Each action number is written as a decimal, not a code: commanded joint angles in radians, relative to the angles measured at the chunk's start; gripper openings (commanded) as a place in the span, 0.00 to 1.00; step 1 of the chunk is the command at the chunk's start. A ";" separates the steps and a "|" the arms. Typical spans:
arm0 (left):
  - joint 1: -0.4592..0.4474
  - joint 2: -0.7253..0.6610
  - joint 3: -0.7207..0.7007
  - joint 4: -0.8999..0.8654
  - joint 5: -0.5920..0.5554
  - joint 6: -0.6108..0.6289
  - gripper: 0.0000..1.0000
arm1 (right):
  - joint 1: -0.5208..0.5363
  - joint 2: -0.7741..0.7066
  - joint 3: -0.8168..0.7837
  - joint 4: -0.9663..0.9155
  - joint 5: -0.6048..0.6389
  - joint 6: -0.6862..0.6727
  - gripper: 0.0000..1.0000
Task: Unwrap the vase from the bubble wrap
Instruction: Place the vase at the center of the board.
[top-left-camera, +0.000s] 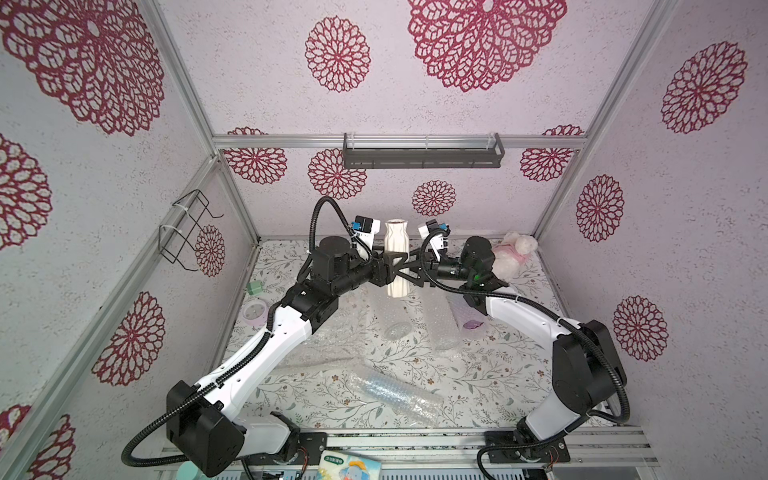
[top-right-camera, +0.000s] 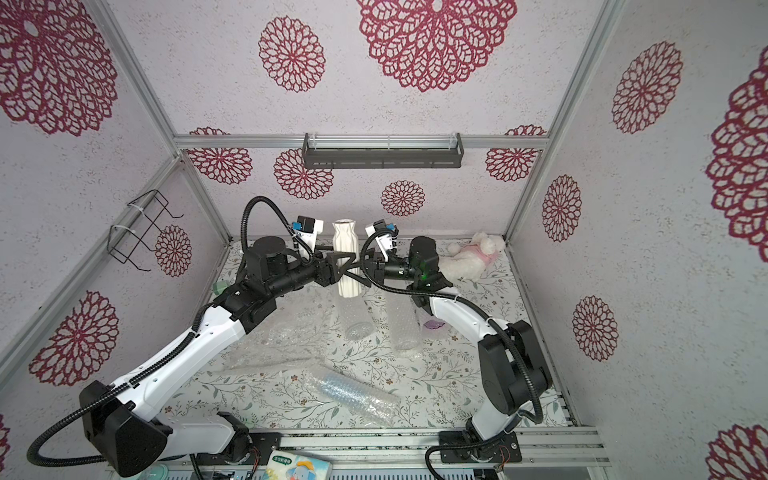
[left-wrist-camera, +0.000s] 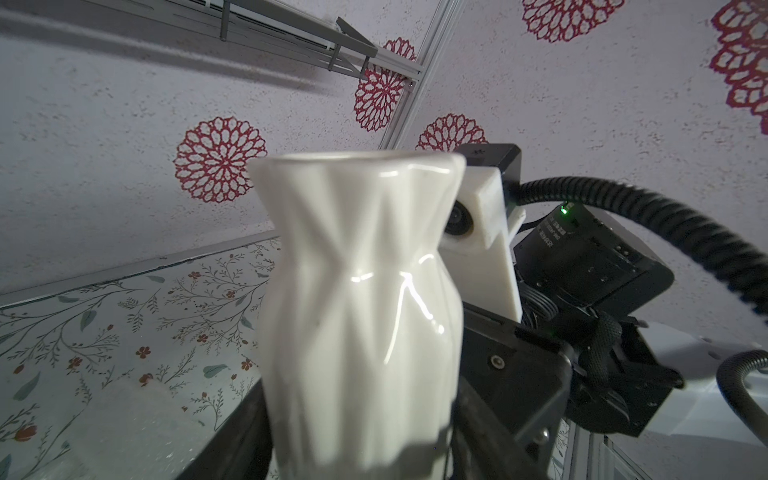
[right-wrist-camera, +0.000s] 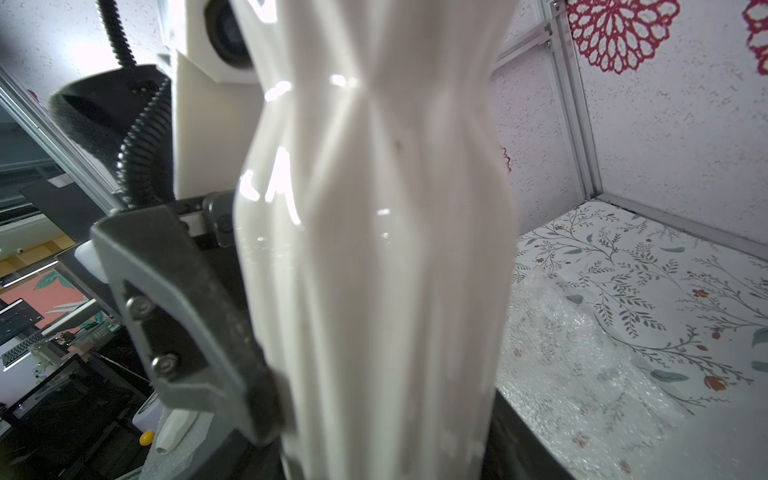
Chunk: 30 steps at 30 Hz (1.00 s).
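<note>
1. Vase (top-left-camera: 397, 239) (top-right-camera: 345, 239) (left-wrist-camera: 361, 291) (right-wrist-camera: 374, 208): glossy white ceramic with faceted ridges, a pinched neck and a flared rim. It is held upright in the air with a bare glaze, toward the back middle of the table (top-left-camera: 498, 374). Its base is off the table.
2. Left gripper (top-left-camera: 394, 266): black triangular fingers clenched across the vase's mid-body.
3. Right gripper (top-left-camera: 411, 272): fingers also grasping the vase from the opposite side, just beside the left's.
4. Bubble wrap (top-left-camera: 440, 328): clear, whitish, pimpled plastic. Two loose tubes lie on the floral tabletop in front of the vase, with a flat crinkly sheet beside them toward the left arm.
5. Wrapped bundle (top-left-camera: 390, 392) near the front edge: crinkled clear plastic over a bluish ribbed shape.
6. Plush toy (top-left-camera: 513, 253): fluffy, white and pink, in the far right corner.
</note>
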<state>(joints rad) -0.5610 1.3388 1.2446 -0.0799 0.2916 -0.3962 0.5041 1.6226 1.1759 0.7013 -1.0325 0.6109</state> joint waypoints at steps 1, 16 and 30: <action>-0.019 -0.018 0.022 0.118 0.095 0.018 0.40 | 0.037 -0.054 -0.005 0.030 0.061 0.019 0.61; -0.004 -0.043 0.037 0.110 0.181 0.008 0.43 | 0.045 -0.031 0.043 0.108 0.012 0.120 0.58; 0.064 -0.084 0.018 0.016 0.077 0.019 0.98 | 0.045 -0.106 0.019 -0.227 0.218 -0.207 0.38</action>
<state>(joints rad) -0.5102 1.3006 1.2537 -0.0654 0.3862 -0.4057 0.5522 1.5974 1.1763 0.5156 -0.9077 0.5240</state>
